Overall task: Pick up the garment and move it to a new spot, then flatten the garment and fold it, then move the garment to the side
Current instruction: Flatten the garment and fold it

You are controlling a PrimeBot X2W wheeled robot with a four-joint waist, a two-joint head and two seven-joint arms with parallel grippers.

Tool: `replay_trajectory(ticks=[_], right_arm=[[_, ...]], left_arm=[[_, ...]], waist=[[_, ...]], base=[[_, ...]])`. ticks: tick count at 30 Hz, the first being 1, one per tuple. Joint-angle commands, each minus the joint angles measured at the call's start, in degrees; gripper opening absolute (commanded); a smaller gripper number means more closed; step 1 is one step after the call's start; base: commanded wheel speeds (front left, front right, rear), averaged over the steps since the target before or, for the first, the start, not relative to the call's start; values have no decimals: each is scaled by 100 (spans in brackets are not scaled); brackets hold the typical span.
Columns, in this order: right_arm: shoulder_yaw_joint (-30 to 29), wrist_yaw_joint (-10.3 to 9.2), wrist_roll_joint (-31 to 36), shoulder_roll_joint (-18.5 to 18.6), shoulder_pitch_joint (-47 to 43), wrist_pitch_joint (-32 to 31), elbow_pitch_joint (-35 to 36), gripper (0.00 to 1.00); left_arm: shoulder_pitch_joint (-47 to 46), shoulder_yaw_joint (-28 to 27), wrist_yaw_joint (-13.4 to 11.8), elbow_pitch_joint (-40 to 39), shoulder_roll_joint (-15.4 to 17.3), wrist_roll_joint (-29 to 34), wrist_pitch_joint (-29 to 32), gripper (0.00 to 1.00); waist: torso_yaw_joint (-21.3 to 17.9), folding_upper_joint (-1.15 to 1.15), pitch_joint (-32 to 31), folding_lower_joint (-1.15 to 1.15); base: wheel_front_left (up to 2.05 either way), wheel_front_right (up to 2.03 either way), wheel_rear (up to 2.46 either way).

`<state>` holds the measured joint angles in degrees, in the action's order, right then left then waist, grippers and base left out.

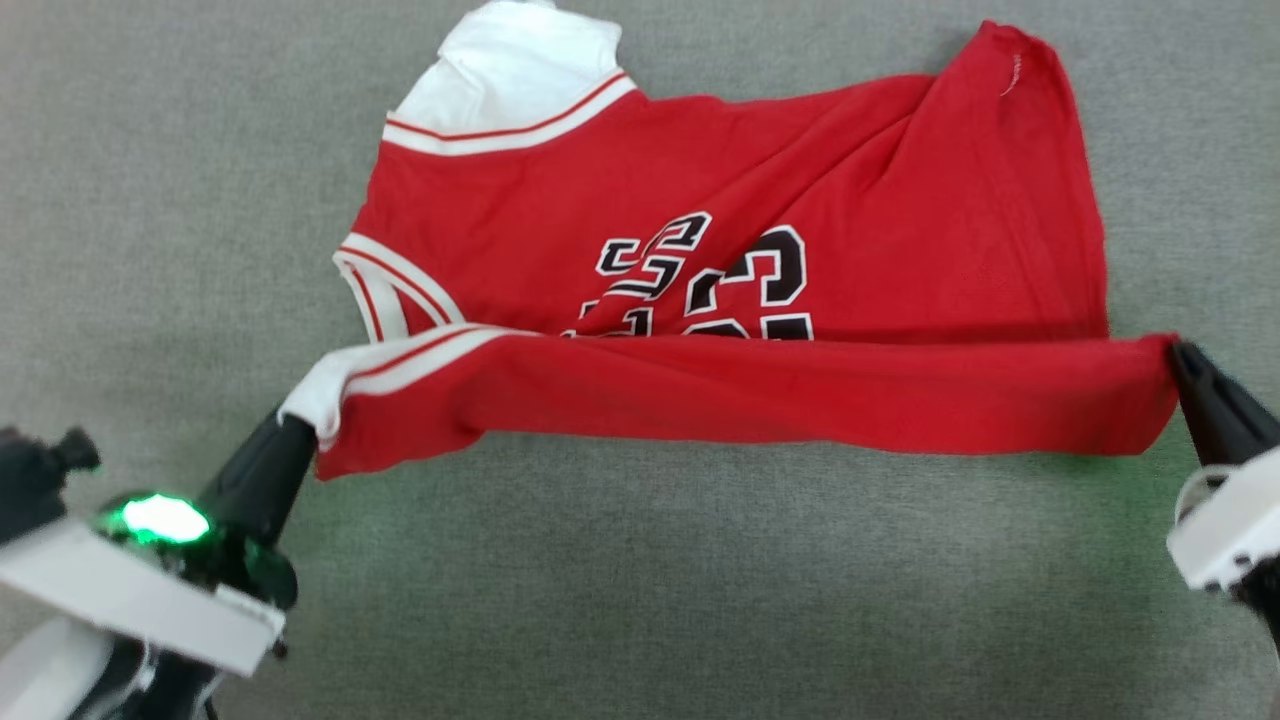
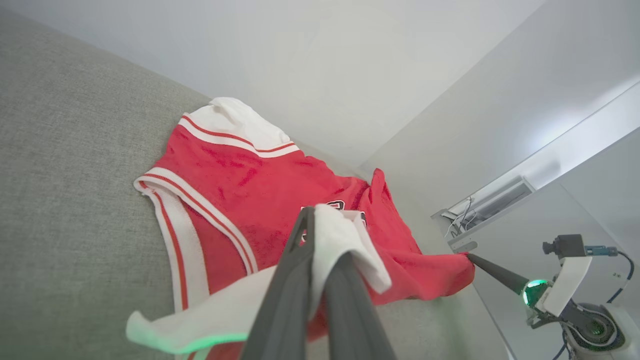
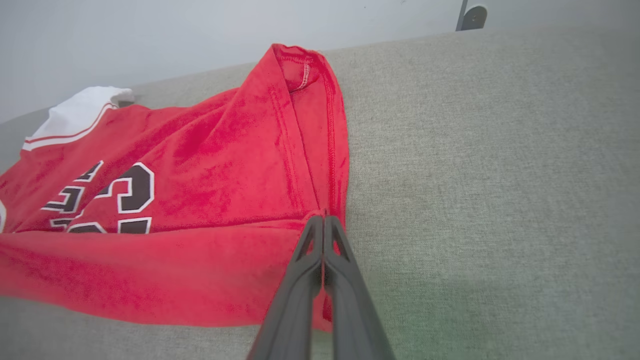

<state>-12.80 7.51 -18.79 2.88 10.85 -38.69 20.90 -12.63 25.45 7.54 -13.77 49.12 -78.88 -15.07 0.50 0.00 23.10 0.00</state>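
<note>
Red jersey T-shirt with white sleeves [image 1: 760, 270] sits mid-frame on grey surface [image 1: 640, 580]. Left gripper [image 1: 300, 425], lower left, clamps sleeve [image 1: 325, 390]; right gripper [image 1: 1180, 355], right edge, clamps hem corner [image 1: 1145, 385]. Near edge taut, likely for folding over.

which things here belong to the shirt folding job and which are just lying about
In the job: garment; left gripper, shut on its white sleeve; right gripper, shut on its red corner.
Just there: grey fabric surface underneath; pale wall; bracket with wires.
</note>
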Motion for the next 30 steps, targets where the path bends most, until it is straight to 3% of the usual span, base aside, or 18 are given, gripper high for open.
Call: replay_trajectory(ticks=[1, 15, 17, 19, 20, 22, 24, 26, 30], right_arm=[[-55, -5, 25, 3, 194, 99, -145, 0], [-22, -5, 303, 1, 1128, 955, -1798, 0], [27, -5, 350, 0, 1191, 1016, -2003, 0], [78, -5, 382, -9, 1220, 1085, -2155, 0], [111, -5, 384, -14, 1242, 1119, -2216, 0], [175, -4, 395, -14, 1270, 1199, -2301, 2], [219, -2, 400, -18, 1285, 1277, -2350, 42], [214, -1, 405, -15, 1276, 1371, -2357, 100], [186, -1, 343, 0, 1248, 1491, -2323, 100]], left_arm=[[-193, 98, -13, 182, 4, 42, 9, 0], [-1737, 1409, -13, 1990, -136, 520, -3, 0], [-1889, 1623, -14, 2205, -94, 622, -4, 17], [-2030, 1824, -14, 2375, -65, 651, -1, 49], [-2091, 1946, -14, 2437, -26, 675, 0, 100], [-2240, 2137, -14, 2561, 59, 727, -1, 100], [-2417, 2294, -15, 2634, 141, 755, -1, 100], [-2569, 2409, -14, 2695, 263, 762, -2, 100], [-2889, 2670, -14, 2704, 602, 602, 41, 100]], waist=[[41, 0, 100, 0], [126, 0, 647, 0], [122, 0, 673, 0], [119, 0, 671, 0], [119, 0, 657, 0], [120, 0, 603, 0], [122, 0, 518, 0], [124, 0, 412, 0], [102, 0, 196, 0]], base=[[0, 0, 0], [0, 0, 0], [0, 0, 0], [0, 0, 0], [0, 0, 0], [0, 0, 0], [0, 0, 0], [0, 0, 0], [0, 0, 0]])
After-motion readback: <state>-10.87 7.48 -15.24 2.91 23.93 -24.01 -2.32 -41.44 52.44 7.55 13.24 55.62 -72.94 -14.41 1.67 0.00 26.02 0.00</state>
